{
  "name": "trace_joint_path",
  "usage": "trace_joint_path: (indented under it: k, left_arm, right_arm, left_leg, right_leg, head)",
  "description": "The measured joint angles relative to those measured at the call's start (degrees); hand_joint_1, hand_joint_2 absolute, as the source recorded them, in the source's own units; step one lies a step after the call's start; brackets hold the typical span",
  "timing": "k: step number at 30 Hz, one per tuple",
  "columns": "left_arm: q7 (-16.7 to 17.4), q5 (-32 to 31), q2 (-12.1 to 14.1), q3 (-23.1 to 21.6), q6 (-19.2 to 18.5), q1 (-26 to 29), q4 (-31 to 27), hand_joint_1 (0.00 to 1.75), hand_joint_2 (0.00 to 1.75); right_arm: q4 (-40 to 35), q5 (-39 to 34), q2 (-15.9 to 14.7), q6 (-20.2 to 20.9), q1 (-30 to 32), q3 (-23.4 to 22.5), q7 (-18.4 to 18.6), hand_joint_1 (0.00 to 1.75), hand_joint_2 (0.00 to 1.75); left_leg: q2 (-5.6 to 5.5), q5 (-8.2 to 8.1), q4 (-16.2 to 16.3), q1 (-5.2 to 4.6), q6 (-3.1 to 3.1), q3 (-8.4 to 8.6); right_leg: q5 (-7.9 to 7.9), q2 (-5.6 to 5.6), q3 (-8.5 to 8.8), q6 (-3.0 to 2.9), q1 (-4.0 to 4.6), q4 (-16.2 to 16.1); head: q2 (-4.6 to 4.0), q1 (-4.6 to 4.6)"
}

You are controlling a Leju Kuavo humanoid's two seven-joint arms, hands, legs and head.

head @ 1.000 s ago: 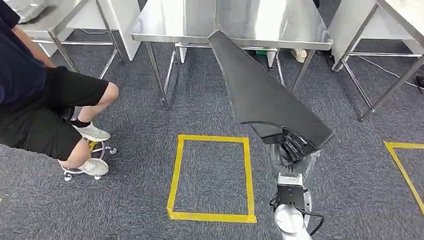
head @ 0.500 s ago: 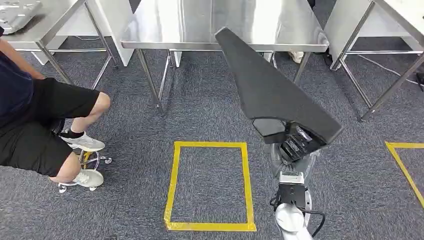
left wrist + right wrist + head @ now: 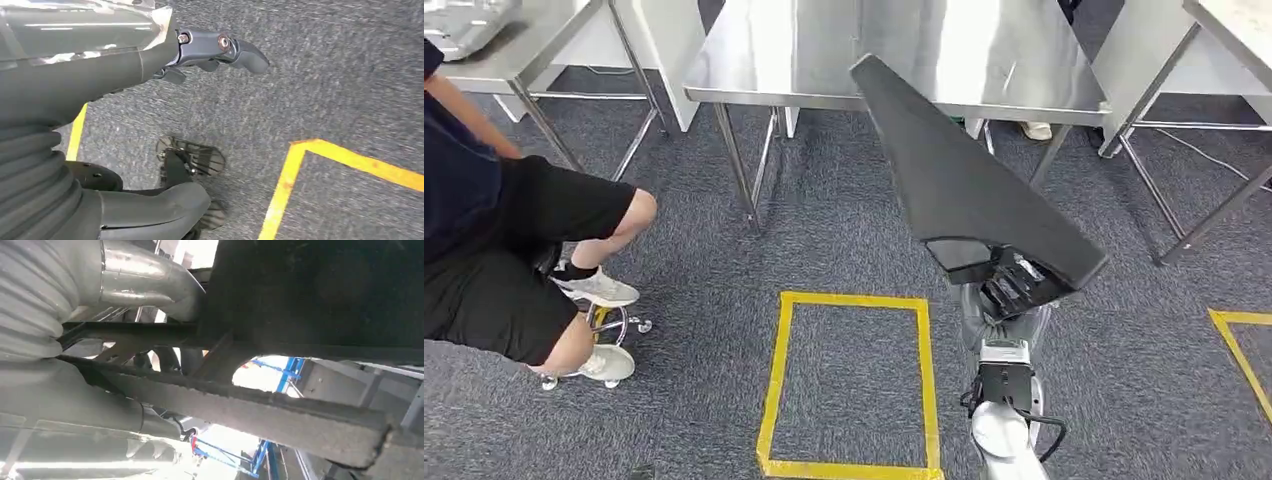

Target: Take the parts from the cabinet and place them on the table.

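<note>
From the head view, the right hand [image 3: 1016, 285] grips the near, wide end of a long black wedge-shaped part [image 3: 959, 180], dark fingers curled up under its lower edge. The part slants up and away to the left, and its narrow tip overlaps the near edge of a steel table [image 3: 894, 50] straight ahead; whether it touches that table cannot be told. Grey carpet [image 3: 844, 230] covers the floor, with a rectangle of yellow tape [image 3: 852, 385] just left of the right arm and another piece of yellow tape [image 3: 1244, 345] at the far right. A seated person [image 3: 504, 250] in dark shorts and white shoes is on a stool [image 3: 614, 325] at the left, beside a second steel table [image 3: 514, 40], and a third table [image 3: 1224, 40] stands at the right. In the left wrist view, the left hand [image 3: 200, 55] hangs over the carpet holding nothing, its dark fingers [image 3: 245, 52] loosely bent and apart from the thumb (open, then), with a corner of yellow tape [image 3: 310, 160] on the floor nearby. In the right wrist view, the black part [image 3: 300, 295] is seen from beneath, its ribbed underside and thick rough edge running across, pressed against the grey cover of the right hand [image 3: 75, 340]; some dark curved fingers show through a gap in its frame.
</note>
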Motion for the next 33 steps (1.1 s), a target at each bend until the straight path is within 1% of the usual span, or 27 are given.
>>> trace_joint_path:
  k: [1,2,4,5,6,7,9,10,11,13,14,15,16,18,19,20,21,22,24,25,26,27,29,30,31,32,33]
  left_arm:
    - [0.09,0.28,-0.02,0.0,0.15,-0.11,0.0,0.0,1.75]
    - [0.15,0.42,0.02,0.02,0.22,-0.2,0.0,0.0,1.75]
    - [0.17,0.59,0.0,0.02,0.46,-0.33,0.0,0.0,1.75]
    - [0.15,0.85,0.04,0.0,0.55,-0.5,0.0,0.0,1.75]
    - [0.13,1.03,0.02,0.0,0.68,-0.65,0.0,0.0,1.75]
    - [0.11,1.2,0.0,0.02,0.7,-0.64,0.0,0.0,1.75]
    - [0.02,1.64,0.0,0.04,0.81,-0.47,0.0,0.0,1.75]
    - [-0.04,1.73,0.02,0.09,0.87,-0.32,0.0,0.0,1.75]
    - [-0.04,1.88,0.07,0.11,0.87,-0.27,0.0,0.0,1.75]
    - [-0.11,2.21,0.13,0.13,0.9,-0.3,0.0,0.0,1.75]
    - [-0.2,2.23,0.15,0.13,0.92,-0.29,0.0,0.0,1.75]
    - [-0.22,2.32,0.22,0.13,0.92,-0.26,0.0,0.0,1.75]
    - [-0.22,2.32,0.26,0.15,0.92,-0.32,0.0,0.0,1.75]
    - [-0.33,2.53,0.26,0.17,0.87,-0.21,0.0,0.0,1.75]
    - [-0.33,2.58,0.31,0.2,0.85,-0.14,0.0,0.0,1.75]
    - [-0.37,2.67,0.24,0.22,0.85,-0.18,0.0,0.0,1.75]
    - [-0.39,2.71,0.24,0.2,0.85,-0.34,0.0,0.0,1.75]
    - [-0.39,2.73,0.24,0.2,0.85,-0.41,0.0,0.0,1.75]
    - [-0.39,2.75,0.22,0.2,0.85,-0.36,0.0,0.0,1.75]
    - [-0.37,2.78,0.2,0.22,0.85,-0.21,0.0,0.0,1.75]
    - [-0.37,2.82,0.22,0.22,0.85,-0.16,0.0,0.0,1.75]
    - [-0.37,2.88,0.2,0.22,0.85,-0.15,0.0,0.0,1.75]
    - [-0.37,3.08,0.13,0.22,0.85,-0.19,0.0,0.0,1.75]
    - [-0.37,3.21,0.13,0.22,0.85,-0.19,0.0,0.0,1.75]
    - [-0.39,3.26,0.15,0.22,0.87,-0.23,0.0,0.0,1.75]
    - [-0.39,3.3,0.17,0.22,0.94,-0.33,0.0,0.0,1.75]
    - [-0.42,3.32,0.17,0.22,0.94,-0.3,0.0,0.0,1.75]
  right_arm:
    - [0.07,-0.02,0.02,0.0,-0.15,0.0,0.02,1.75,1.75]
    - [0.07,0.02,0.11,0.0,-0.15,-0.02,0.0,1.75,1.75]
    - [0.09,0.09,0.24,0.07,-0.39,-0.09,-0.04,1.75,1.75]
    - [0.09,0.13,0.46,0.22,-0.49,-0.09,-0.09,1.75,1.75]
    - [0.11,0.13,0.57,0.42,-0.78,-0.09,-0.15,1.75,1.75]
    - [0.2,0.2,0.74,0.59,-1.02,-0.09,-0.18,1.75,1.75]
    - [0.48,0.35,0.92,0.92,-1.14,0.0,-0.18,1.75,1.75]
    - [0.74,0.37,1.03,0.96,-1.13,0.0,-0.18,1.75,1.75]
    - [0.94,0.39,1.05,0.96,-1.13,0.0,-0.18,1.75,1.75]
    - [1.18,0.39,1.09,1.01,-1.21,0.0,-0.2,1.75,1.75]
    - [1.33,0.39,1.2,1.05,-1.39,0.04,-0.24,1.75,1.75]
    - [1.46,0.39,1.27,1.07,-1.59,0.11,-0.28,1.75,1.75]
    - [1.6,0.39,1.29,1.14,-1.81,0.18,-0.33,1.75,1.75]
    - [1.79,0.35,1.36,1.25,-1.98,0.37,-0.37,1.75,1.75]
    - [1.81,0.31,1.38,1.27,-2.01,0.42,-0.5,1.75,1.75]
    - [1.86,0.28,1.35,1.27,-2.16,0.42,-0.48,1.75,1.75]
    - [1.92,0.35,1.33,1.27,-2.37,0.44,-0.53,1.75,1.75]
    - [1.92,0.33,1.36,1.25,-2.59,0.48,-0.57,1.75,1.75]
    - [2.14,0.28,1.31,1.27,-2.55,0.48,-0.55,1.75,1.75]
    - [2.25,0.2,1.25,1.27,-2.44,0.48,-0.55,1.75,1.75]
    - [2.36,0.17,1.18,1.27,-2.41,0.48,-0.55,1.75,1.75]
    - [2.4,0.18,1.18,1.27,-2.43,0.48,-0.55,1.75,1.75]
    - [2.4,0.17,1.16,1.25,-2.46,0.48,-0.55,1.75,1.75]
    - [2.43,0.18,1.11,1.25,-2.43,0.48,-0.55,1.75,1.75]
    - [2.56,0.13,1.09,1.22,-2.5,0.5,-0.55,1.75,1.75]
    - [2.56,0.17,1.11,1.22,-2.56,0.5,-0.55,1.75,1.75]
    - [2.56,0.13,1.11,1.2,-2.48,0.46,-0.55,1.75,1.75]
  left_leg:
    - [0.0,-0.34,-0.26,-0.07,-0.39,-0.03]
    - [0.01,-0.64,-0.42,-0.07,-0.77,0.12]
    - [0.04,-0.65,0.25,0.03,-1.03,0.63]
    - [0.28,-0.97,1.75,0.24,-1.35,-0.2]
    - [0.42,-1.49,4.57,0.26,-1.69,-1.69]
    - [0.44,-2.86,8.97,0.43,-2.11,-4.42]
    - [0.5,-6.25,15.86,0.64,-2.66,-9.35]
    - [0.62,-6.82,17.16,0.71,-2.82,-11.11]
    - [0.71,-5.89,15.91,0.8,-2.8,-11.34]
    - [0.78,-0.78,8.56,0.9,-2.45,-9.1]
    - [0.87,3.35,2.99,0.88,-2.0,-7.05]
    - [0.97,4.68,0.68,0.58,-1.56,-6.46]
    - [0.95,1.85,0.99,0.38,-1.24,-6.44]
    - [0.82,3.26,0.18,0.2,-0.23,-5.81]
    - [0.87,3.4,0.22,0.21,0.09,-5.01]
    - [0.91,3.44,-0.25,0.55,0.38,-3.95]
    - [0.87,3.26,-0.31,0.54,0.67,-3.54]
    - [0.86,3.02,-0.31,0.53,0.97,-3.4]
    - [0.77,2.31,-0.3,0.52,1.15,-3.09]
    - [0.7,1.93,-0.29,0.52,1.15,-2.74]
    - [0.6,1.5,-0.28,0.53,1.09,-2.29]
    - [0.51,1.03,-0.28,0.55,0.97,-1.64]
    - [0.34,-0.1,-0.28,0.61,0.58,-0.07]
    - [0.33,-0.72,-0.29,0.44,0.21,0.18]
    - [0.26,-1.18,-0.17,0.28,-0.12,0.85]
    - [0.38,-1.67,-0.32,0.22,-0.6,0.55]
    - [0.48,-1.49,0.04,0.24,-0.9,1.1]
  right_leg:
    - [-0.49,-0.1,0.67,-1.2,0.25,0.15]
    - [0.02,0.12,1.04,-1.78,0.41,0.11]
    - [-0.14,0.28,1.71,-2.52,-0.06,-0.02]
    - [-0.33,0.32,2.32,-2.97,-0.4,-0.21]
    - [-0.64,0.27,2.64,-3.46,-0.4,-0.19]
    - [-0.92,0.27,2.9,-3.84,-0.39,-0.19]
    - [-1.56,0.29,3.34,-3.99,-0.32,-0.18]
    - [-1.98,0.33,3.81,-3.96,-0.31,-0.18]
    - [-2.4,0.38,4.33,-3.9,-0.32,-0.18]
    - [-3.27,0.4,5.61,-3.63,-0.32,-0.18]
    - [-3.83,0.39,6.35,-3.38,-0.31,-0.21]
    - [-4.2,0.41,6.84,-3.07,-0.09,-0.15]
    - [-4.48,0.5,6.81,-2.67,0.08,-0.28]
    - [-4.53,0.47,7.14,-1.75,0.16,0.37]
    - [-4.53,0.45,7.57,-1.36,0.15,0.19]
    - [-5.06,0.38,6.98,-1.09,-0.09,1.19]
    - [-5.27,0.35,5.71,-1.13,-0.04,3.76]
    - [-5.86,0.37,3.27,-1.06,-0.05,7.66]
    - [-9.02,0.37,-2.24,-1.32,-0.07,15.33]
    - [-10.04,0.36,-4.27,-1.21,-0.08,17.4]
    - [-9.55,0.36,-4.84,-0.91,-0.1,16.73]
    - [-7.78,0.34,-4.12,-0.49,-0.13,13.59]
    - [-2.2,0.24,-0.63,0.91,-0.29,3.86]
    - [0.68,-0.06,0.46,0.97,-0.32,0.52]
    - [-1.45,-0.25,0.47,-1.0,-0.01,0.4]
    - [-0.77,-0.24,1.2,-1.69,0.3,0.53]
    - [-0.72,-0.05,1.16,-2.2,0.2,0.38]
  head:
    - [0.0,0.07]
    - [0.0,-0.07]
    - [0.0,-0.05]
    - [0.0,0.06]
    - [0.0,-0.05]
    - [0.0,-0.02]
    - [0.0,-0.07]
    - [0.0,-0.07]
    - [0.0,-0.07]
    - [0.0,-0.07]
    - [0.0,-0.03]
    - [0.0,0.02]
    - [0.0,0.02]
    - [0.0,0.04]
    - [0.0,0.04]
    - [0.0,0.04]
    - [0.0,0.15]
    - [0.0,0.17]
    - [0.0,0.19]
    - [0.0,0.17]
    - [0.0,0.17]
    - [0.0,0.17]
    - [0.0,0.19]
    - [0.02,0.24]
    - [0.0,0.17]
    - [0.02,0.09]
    - [0.0,0.06]
